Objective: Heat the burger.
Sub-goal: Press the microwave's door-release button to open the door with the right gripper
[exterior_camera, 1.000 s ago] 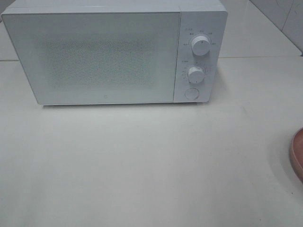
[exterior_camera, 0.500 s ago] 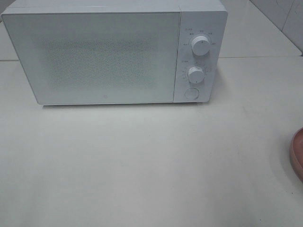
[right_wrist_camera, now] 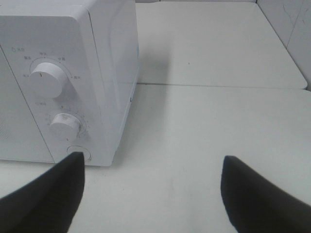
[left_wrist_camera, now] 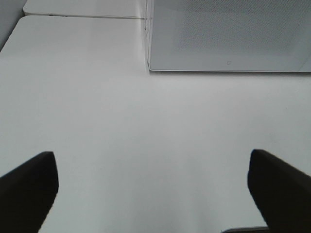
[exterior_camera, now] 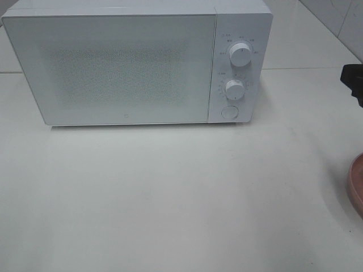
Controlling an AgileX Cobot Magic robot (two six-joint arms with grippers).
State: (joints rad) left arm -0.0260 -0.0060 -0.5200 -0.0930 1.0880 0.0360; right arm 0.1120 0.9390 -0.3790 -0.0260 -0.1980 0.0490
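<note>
White, faintly glossy desk (exterior_camera: 181,192) spreads under both arms, with pale tiled wall (right_wrist_camera: 294,29) at its far corner. The left end effector (left_wrist_camera: 155,194) hangs over the desk with its two dark fingers (left_wrist_camera: 29,191) spread wide and nothing held; only desk surface shows between them. Ahead of it, toward the right arm's side, stands a white microwave (left_wrist_camera: 228,34) with its door (exterior_camera: 113,68) shut, well apart from the fingertips.

The right end effector (right_wrist_camera: 153,194) is likewise spread wide and grips nothing. Ahead of its finger on the microwave's side is the control panel. The round button (right_wrist_camera: 77,151) is nearest and partly hidden behind that finger, then comes the lower knob (right_wrist_camera: 64,125), then the upper knob (right_wrist_camera: 47,80).

In the high view a dark part of the right arm (exterior_camera: 354,80) pokes in at the frame edge, level with the microwave's panel and apart from it. Nearer the robot than that, a pink plate (exterior_camera: 357,184) lies on the desk, mostly cut off by the frame, so what it carries cannot be seen. The burger shows in none of the views, so its place cannot be told.
</note>
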